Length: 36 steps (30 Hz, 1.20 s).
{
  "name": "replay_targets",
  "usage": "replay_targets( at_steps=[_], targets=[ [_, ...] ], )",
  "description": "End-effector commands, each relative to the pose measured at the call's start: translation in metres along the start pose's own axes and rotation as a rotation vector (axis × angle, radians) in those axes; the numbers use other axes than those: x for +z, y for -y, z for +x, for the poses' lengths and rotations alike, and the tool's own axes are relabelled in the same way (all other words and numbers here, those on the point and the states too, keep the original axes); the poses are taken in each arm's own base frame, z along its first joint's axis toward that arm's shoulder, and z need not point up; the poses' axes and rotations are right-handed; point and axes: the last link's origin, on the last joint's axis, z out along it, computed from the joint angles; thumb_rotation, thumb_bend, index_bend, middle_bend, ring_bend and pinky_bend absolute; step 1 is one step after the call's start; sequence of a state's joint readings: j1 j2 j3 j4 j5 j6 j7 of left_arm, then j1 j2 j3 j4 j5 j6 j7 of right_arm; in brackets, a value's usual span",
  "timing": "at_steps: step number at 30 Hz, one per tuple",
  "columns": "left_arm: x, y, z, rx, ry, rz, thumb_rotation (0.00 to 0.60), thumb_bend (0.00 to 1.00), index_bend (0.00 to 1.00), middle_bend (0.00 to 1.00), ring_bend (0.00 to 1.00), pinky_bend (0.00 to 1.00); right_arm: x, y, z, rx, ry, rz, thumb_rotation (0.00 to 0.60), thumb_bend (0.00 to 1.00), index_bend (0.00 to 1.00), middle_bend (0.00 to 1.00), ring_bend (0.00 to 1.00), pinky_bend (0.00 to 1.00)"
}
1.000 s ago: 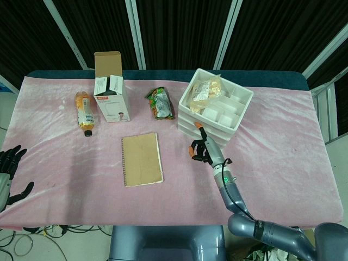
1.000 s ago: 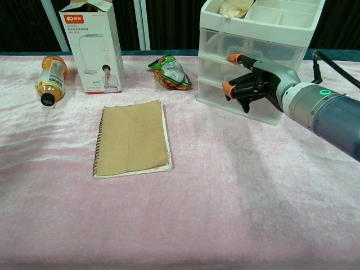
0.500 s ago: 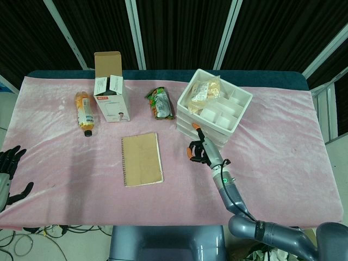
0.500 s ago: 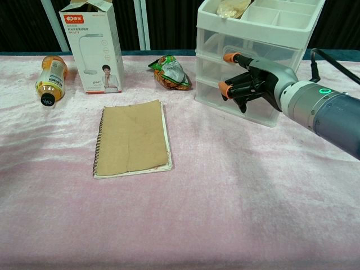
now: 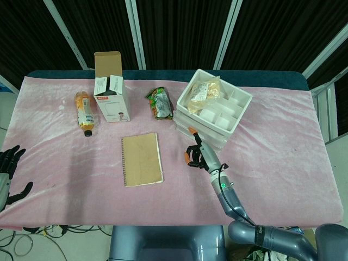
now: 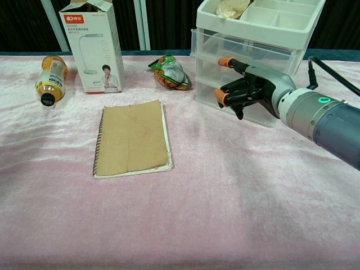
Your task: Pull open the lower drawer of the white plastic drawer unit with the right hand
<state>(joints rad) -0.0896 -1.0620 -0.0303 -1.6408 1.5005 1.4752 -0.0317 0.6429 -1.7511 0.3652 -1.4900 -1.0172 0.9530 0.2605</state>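
Observation:
The white plastic drawer unit (image 5: 243,113) (image 6: 253,31) stands at the back right of the pink cloth, with a compartment tray on top. My right hand (image 5: 198,155) (image 6: 247,90), black with orange fingertips, has its fingers curled onto the front of the top drawer (image 6: 259,115). Only the top drawer sticks out a little past the top tray towards me. My left hand (image 5: 10,173) hangs off the table's left edge, fingers apart and holding nothing.
A brown spiral notebook (image 5: 142,159) (image 6: 133,138) lies left of my right hand. Behind it are a snack packet (image 5: 160,103), a tall lamp box (image 5: 111,89) and an orange bottle on its side (image 5: 85,113). A snack bag (image 5: 201,92) lies in the top tray.
My right hand has drawn back towards me with its fingers hooked on the drawer front. Only the top drawer has slid out and the unit has shifted slightly left.

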Motion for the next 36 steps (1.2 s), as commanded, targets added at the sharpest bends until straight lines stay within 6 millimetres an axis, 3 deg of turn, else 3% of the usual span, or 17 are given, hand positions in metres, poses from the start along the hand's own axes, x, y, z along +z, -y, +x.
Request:
replay_targets(
  at_steps=[1, 36],
  targets=[
    [0.000, 0.000, 0.000, 0.000, 0.001, 0.000, 0.600, 0.31, 0.06, 0.01, 0.00, 0.01, -0.002, 0.000, -0.002, 0.000, 0.005, 0.002, 0.600, 0.48, 0.04, 0.68, 0.76, 0.71],
    [0.002, 0.002, 0.000, 0.003, 0.012, 0.023, 0.600, 0.31, 0.06, 0.01, 0.00, 0.01, -0.031, 0.010, -0.030, 0.001, 0.088, 0.049, 0.600, 0.48, 0.04, 0.68, 0.75, 0.71]
  ],
)
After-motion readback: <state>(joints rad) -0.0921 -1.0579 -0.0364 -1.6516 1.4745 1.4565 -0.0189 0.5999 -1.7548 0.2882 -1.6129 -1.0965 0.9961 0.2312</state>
